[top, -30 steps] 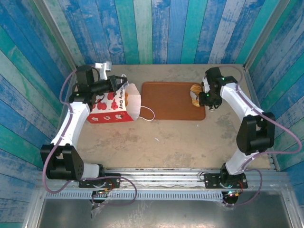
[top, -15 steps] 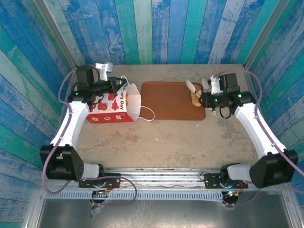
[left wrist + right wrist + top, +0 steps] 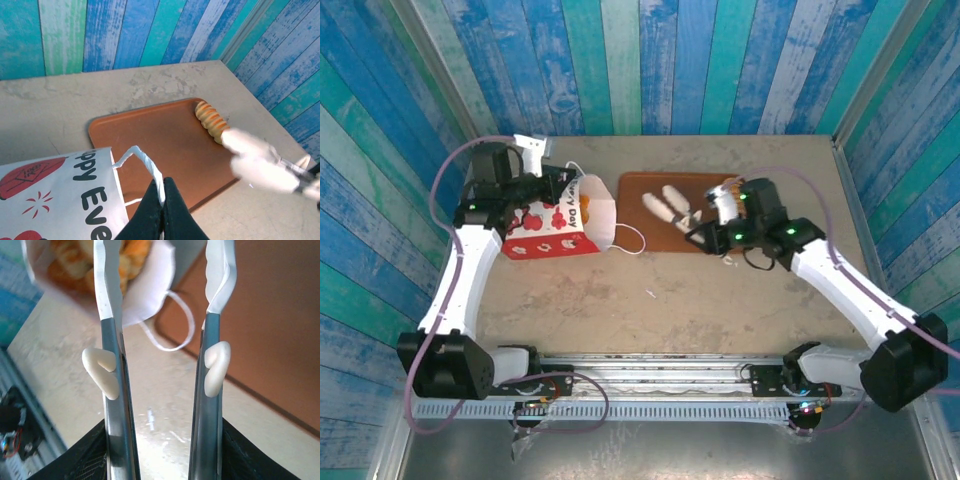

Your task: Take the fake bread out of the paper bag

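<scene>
Worn blue-green planks around a rust-brown tray.
The tray (image 3: 650, 238) was plain rust-brown on a mottled beige table (image 3: 670, 300). At its far right corner the ridged fake bread (image 3: 212, 121) was golden with darker orange stripes. Left of the tray, the paper bag (image 3: 552, 228) was white above and red below, with white shapes, dark lettering and a white cord handle (image 3: 146, 162). Behind the tray, the wall planks (image 3: 640, 60) ran in worn blue, teal and green stripes.
</scene>
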### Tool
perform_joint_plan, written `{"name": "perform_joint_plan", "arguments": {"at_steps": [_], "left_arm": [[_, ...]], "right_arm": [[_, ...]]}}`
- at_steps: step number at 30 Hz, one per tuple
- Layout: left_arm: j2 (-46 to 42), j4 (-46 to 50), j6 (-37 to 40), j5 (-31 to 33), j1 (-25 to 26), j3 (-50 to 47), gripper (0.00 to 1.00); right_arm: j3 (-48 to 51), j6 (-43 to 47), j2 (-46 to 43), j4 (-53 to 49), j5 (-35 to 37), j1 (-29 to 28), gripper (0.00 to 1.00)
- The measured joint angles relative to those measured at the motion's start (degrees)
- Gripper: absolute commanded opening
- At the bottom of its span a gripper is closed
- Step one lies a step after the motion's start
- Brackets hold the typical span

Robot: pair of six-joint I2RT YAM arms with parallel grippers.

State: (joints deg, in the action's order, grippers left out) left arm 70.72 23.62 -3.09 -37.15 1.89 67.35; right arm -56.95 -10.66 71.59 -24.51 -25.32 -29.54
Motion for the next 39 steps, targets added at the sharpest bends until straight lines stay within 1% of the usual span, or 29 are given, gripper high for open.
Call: {"name": "perform_joint_plan", "arguments": {"at_steps": [2,7,10,13,16,22,29,32,35,39], "left_arm": [[-1.20,0.33,0.87,1.22,0.00,0.00,0.00],[-2.95,1.18,2.14,3.54,-0.02,0.00,0.00],[-3.80,1.14,2.23,4.74,-0.02,0.00,0.00],[-4.28,1.05,2.23,5.60,-0.02,0.00,0.00],[-4.39,0.79,2.25,5.44,-0.02,0.00,0.00],[-4.48,-0.39,2.21,3.87,-0.02,-0.28,0.00],[-4.52,-1.36,1.99,2.47,-0.02,-0.79,0.00],[-4.55,-1.75,1.73,2.03,-0.02,-1.33,0.00],[-4.57,-2.25,1.14,1.44,-0.02,-1.92,0.00],[-4.57,-2.82,0.20,1.42,-0.02,-2.38,0.00]], "right_arm": [[-1.03,-0.02,3.67,1.03,1.09,-5.16,0.49],[-5.55,0.04,14.03,2.34,5.84,-14.91,0.49],[-8.79,0.26,18.62,2.36,8.48,-18.43,0.48],[-12.07,0.96,21.92,2.27,10.51,-20.37,0.49],[-14.34,0.70,23.71,2.27,11.61,-21.09,0.53],[-19.74,-0.35,28.46,2.21,10.95,-21.07,0.58],[-27.30,0.52,36.37,-0.26,9.25,-21.07,0.60],[-29.31,0.59,38.80,-0.74,8.24,-21.07,0.58],[-30.01,0.46,40.06,-0.68,6.91,-21.07,0.50],[-29.64,-0.46,40.15,-0.24,6.21,-21.00,0.43]]}}
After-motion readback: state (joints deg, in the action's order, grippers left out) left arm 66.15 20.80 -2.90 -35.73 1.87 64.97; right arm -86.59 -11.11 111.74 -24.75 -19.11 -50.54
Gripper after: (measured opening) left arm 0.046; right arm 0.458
